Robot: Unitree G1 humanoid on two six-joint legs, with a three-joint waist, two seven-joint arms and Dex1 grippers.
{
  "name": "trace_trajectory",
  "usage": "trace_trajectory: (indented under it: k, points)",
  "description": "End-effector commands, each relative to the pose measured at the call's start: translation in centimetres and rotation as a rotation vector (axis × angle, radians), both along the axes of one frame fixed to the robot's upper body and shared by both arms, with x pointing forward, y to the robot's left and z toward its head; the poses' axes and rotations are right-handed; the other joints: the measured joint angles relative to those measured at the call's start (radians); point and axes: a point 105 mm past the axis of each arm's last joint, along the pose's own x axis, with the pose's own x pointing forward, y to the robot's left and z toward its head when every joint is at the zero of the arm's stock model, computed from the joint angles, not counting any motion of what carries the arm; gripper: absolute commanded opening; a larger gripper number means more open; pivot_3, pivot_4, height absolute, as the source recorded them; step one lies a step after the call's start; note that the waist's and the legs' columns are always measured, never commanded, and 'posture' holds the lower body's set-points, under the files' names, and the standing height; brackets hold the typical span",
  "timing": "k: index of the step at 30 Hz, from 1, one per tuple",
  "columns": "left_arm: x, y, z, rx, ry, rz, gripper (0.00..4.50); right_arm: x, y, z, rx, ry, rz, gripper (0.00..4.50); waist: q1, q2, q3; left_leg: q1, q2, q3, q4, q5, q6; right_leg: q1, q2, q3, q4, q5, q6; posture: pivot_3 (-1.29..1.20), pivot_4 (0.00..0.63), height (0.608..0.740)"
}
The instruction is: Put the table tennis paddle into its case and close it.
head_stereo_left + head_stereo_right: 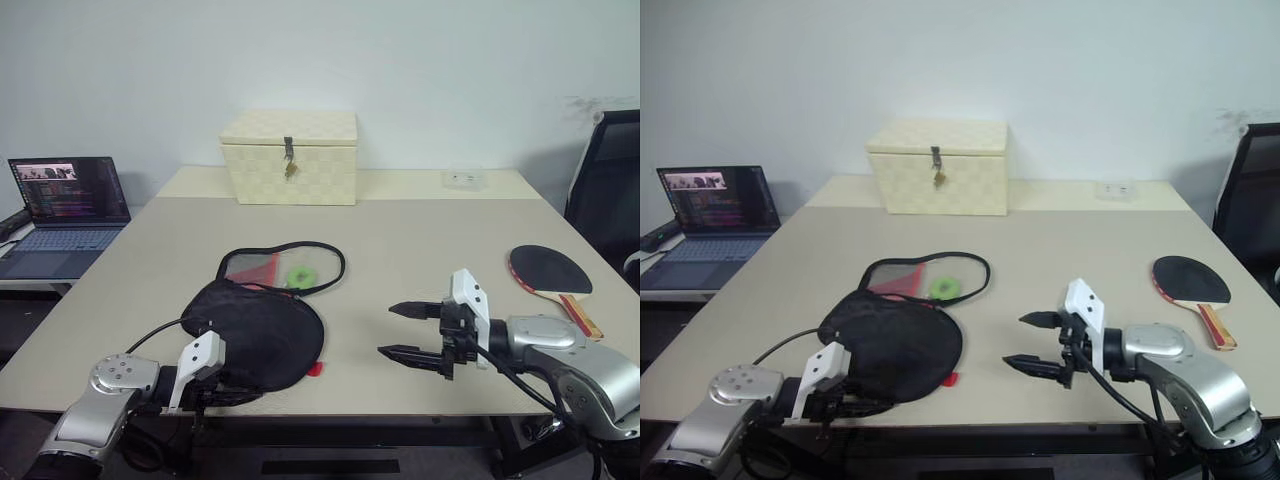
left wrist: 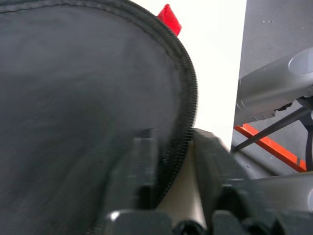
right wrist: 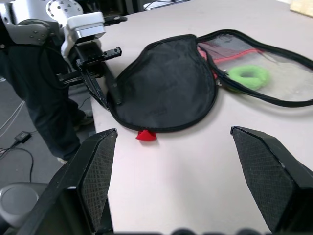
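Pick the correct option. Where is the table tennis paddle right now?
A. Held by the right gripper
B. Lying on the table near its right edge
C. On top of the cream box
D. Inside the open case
B. The table tennis paddle lies flat on the table by its right edge, apart from the case and beyond the empty right gripper.

Left end effector (image 1: 222, 392) partly open around the case's edge, low and angled inward; right end effector (image 1: 407, 331) spread wide, raised.

Setting: an office or lab room — suggested by plain white walls.
Left edge: an open laptop (image 1: 68, 203) is seen.
Right edge: a black office chair (image 1: 610, 195) is seen.
Centre: a beige table (image 1: 420, 240).
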Motion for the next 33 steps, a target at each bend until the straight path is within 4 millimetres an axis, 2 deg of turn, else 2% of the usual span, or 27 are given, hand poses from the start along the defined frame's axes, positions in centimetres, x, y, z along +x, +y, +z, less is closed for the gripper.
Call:
trace_trajectory:
  k: [1, 3, 8, 20, 24, 26, 29, 33]
  points:
    - [0.1, 0.2, 0.3, 0.017, -0.003, -0.009, 0.03, 0.0, -0.5, 1.0, 0.006, -0.050, -0.010, 4.07, 0.000, 0.000, 0.000, 0.000, 0.000, 0.000, 0.000, 0.000, 0.000, 0.000, 0.000, 0.000, 0.000, 0.000, 0.000, 0.00, 0.150, 0.740]
    - [0.2, 0.0, 0.2, 0.016, 0.000, -0.013, 0.03, 0.0, -0.5, 1.0, 0.006, -0.050, -0.011, 4.07, 0.000, 0.000, 0.000, 0.000, 0.000, 0.000, 0.000, 0.000, 0.000, 0.000, 0.000, 0.000, 0.000, 0.000, 0.000, 0.00, 0.150, 0.740]
    - [0.9, -2.1, 0.6, -0.040, -0.028, -0.031, 0.03, 0.1, -0.6, 1.0, 0.006, -0.051, -0.016, 4.07, 0.001, 0.000, 0.000, 0.000, 0.000, 0.000, 0.000, 0.000, 0.000, 0.000, 0.000, 0.000, 0.000, 0.000, 0.000, 0.00, 0.150, 0.740]
    - [5.0, -11.6, 2.1, -0.169, -0.168, -0.131, 0.03, 0.4, -0.9, 1.0, 0.003, -0.061, -0.034, 4.07, 0.003, -0.001, 0.000, -0.001, -0.001, 0.000, 0.002, 0.000, 0.000, 0.001, 0.003, -0.001, 0.001, 0.000, 0.000, 0.00, 0.150, 0.740]
    - [7.4, -15.8, 2.7, -0.205, -0.221, -0.138, 0.03, 0.6, -1.2, 1.1, 0.001, -0.067, -0.046, 4.07, 0.007, -0.001, 0.000, -0.001, -0.003, -0.001, 0.002, 0.000, 0.000, 0.001, 0.004, -0.002, 0.001, 0.000, 0.001, 0.00, 0.150, 0.740]
    - [8.6, -17.2, 2.8, -0.209, -0.238, -0.123, 0.03, 0.6, -1.3, 1.1, 0.000, -0.070, -0.050, 4.07, 0.009, -0.001, 0.000, -0.002, -0.003, -0.001, 0.003, 0.000, 0.000, 0.002, 0.004, -0.002, 0.000, 0.001, 0.001, 0.00, 0.150, 0.740]
    - [10.0, -18.2, 2.8, -0.198, -0.272, -0.082, 0.03, 0.6, -1.5, 1.1, -0.002, -0.072, -0.057, 4.07, 0.004, -0.001, -0.001, -0.002, -0.004, 0.000, 0.003, 0.000, 0.000, 0.001, 0.004, -0.001, 0.000, 0.001, 0.002, 0.00, 0.150, 0.740]
    - [10.4, -18.8, 2.4, -0.216, -0.218, -0.070, 0.03, 0.6, -1.5, 1.1, -0.001, -0.071, -0.062, 4.07, -0.003, -0.001, -0.001, -0.001, -0.003, 0.000, 0.002, 0.000, 0.000, 0.001, 0.005, 0.000, 0.001, 0.001, 0.002, 0.00, 0.150, 0.740]
